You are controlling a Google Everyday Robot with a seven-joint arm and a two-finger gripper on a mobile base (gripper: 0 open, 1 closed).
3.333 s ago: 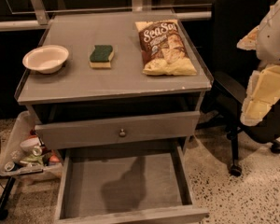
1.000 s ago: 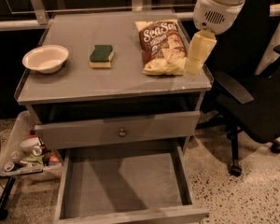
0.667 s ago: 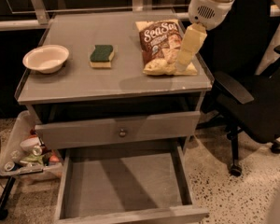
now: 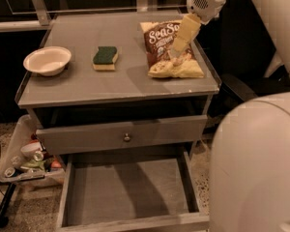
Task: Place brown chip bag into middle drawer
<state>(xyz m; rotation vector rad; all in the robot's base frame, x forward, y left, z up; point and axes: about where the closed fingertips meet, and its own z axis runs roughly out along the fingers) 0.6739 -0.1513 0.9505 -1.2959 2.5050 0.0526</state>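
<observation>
Office, desk chair (image 4: 234, 86), jaws over chip bag (image 4: 159, 40)

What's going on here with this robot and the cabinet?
The robot's arm reaches over the grey cabinet top, its pale tool right above the crinkly dark-brown Sea Salt chip bag, which lies flat near the right edge, not yet lifted. The wide shallow grey drawer below stands pulled out. A white bowl and a green-and-yellow sponge sit to the left.
</observation>
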